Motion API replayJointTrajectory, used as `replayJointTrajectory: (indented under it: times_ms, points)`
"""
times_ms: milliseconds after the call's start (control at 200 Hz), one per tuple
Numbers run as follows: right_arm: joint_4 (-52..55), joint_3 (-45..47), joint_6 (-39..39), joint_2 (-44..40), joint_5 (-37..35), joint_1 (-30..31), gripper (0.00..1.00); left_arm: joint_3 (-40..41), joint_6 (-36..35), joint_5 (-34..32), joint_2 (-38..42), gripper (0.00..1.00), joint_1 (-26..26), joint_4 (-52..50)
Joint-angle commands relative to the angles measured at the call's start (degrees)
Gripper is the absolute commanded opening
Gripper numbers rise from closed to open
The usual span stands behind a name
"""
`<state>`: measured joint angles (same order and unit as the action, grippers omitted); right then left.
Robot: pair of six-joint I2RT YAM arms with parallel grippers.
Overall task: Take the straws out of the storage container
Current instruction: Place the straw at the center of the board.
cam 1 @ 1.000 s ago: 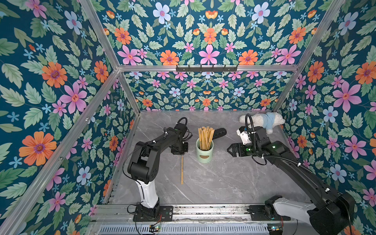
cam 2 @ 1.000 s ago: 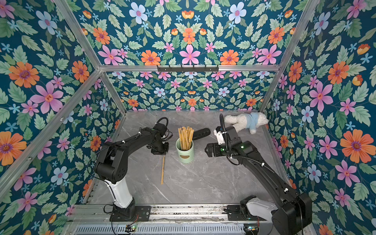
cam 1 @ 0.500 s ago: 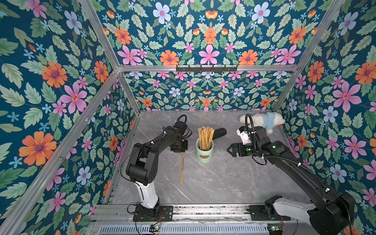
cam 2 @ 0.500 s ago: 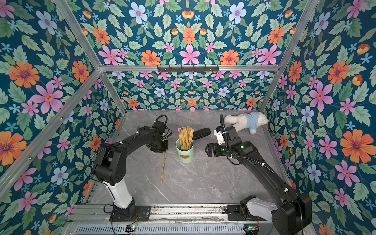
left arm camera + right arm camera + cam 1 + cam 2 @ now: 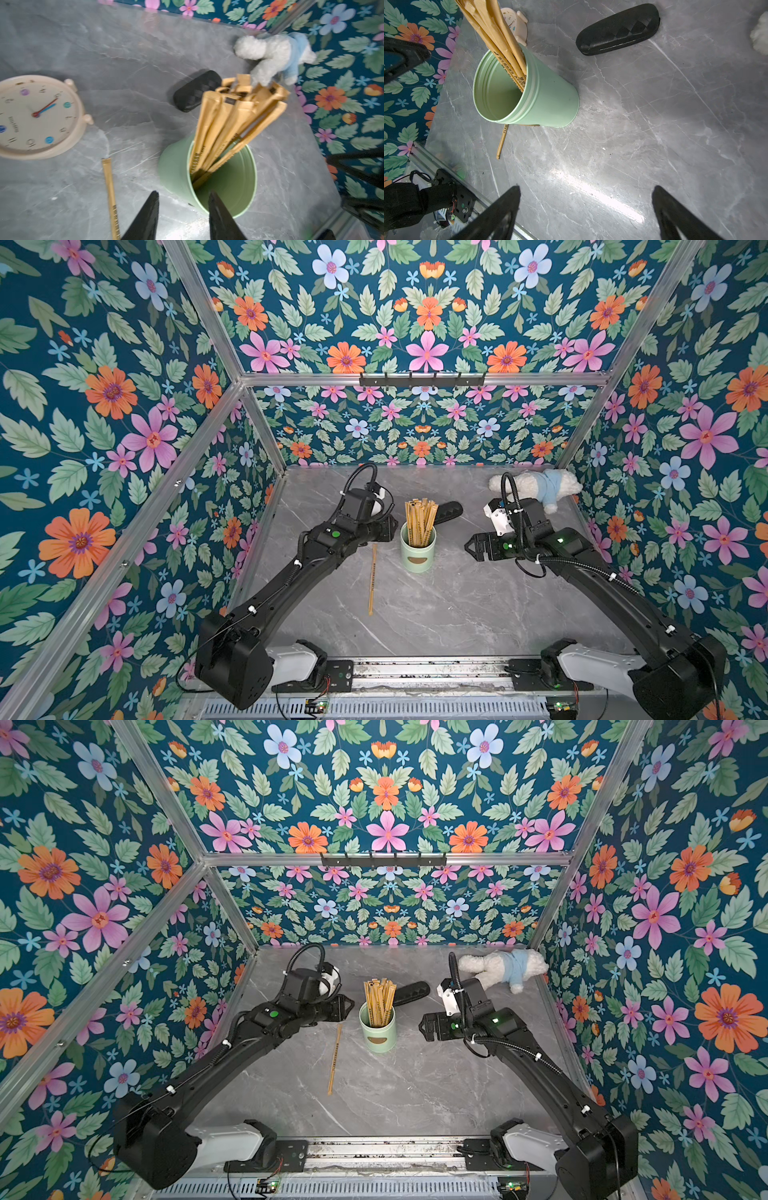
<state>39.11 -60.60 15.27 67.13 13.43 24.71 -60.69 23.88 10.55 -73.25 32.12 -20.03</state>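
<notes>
Plainly, the left gripper (image 5: pixel 182 194) is hovering just beside the mint-green storage canister (image 5: pixel 409 547), its jaws standing partly apart and gripping nothing. The right gripper (image 5: pixel 586 188) is waiting on the canister's other side, jaws spread wide and empty. One straw (image 5: pixel 372 578) is lying flat on the grey marble table (image 5: pixel 457 614) near the canister, while the bundle of paper-wrapped straws (image 5: pixel 419 520) is standing inside, bunched against its far side.

The next pick is probably calling for a pinch high on one outer wrapper and a straight upward lift, so the light canister is not tipping.

The left wrist view is revealing a pinkish clock (image 5: pixel 37 116), which the arm is largely covering in both top views. Those views are showing the canister's brown label (image 5: pixel 417 560) face-on.
</notes>
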Motion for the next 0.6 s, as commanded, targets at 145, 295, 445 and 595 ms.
replayJointTrajectory:
  times_ms: [145,295,445,595]
  points:
    - [-0.23,-0.15,-0.46,0.05,0.1,0.05,0.99,-0.25,1.3,-1.21,-1.98,0.4,1.19,8.96]
    - [-0.53,-0.11,-0.46,0.65,0.19,0.08,0.99,-1.82,1.17,-1.22,-4.37,0.39,1.31,9.13]
    - [-0.73,-0.05,-0.41,0.88,0.19,0.08,0.99,-2.49,1.17,-1.41,-6.18,0.38,1.44,9.31]
    - [-0.7,-0.13,-0.46,1.16,0.37,0.08,0.99,-3.11,1.24,-1.4,-7.48,0.38,1.44,9.66]
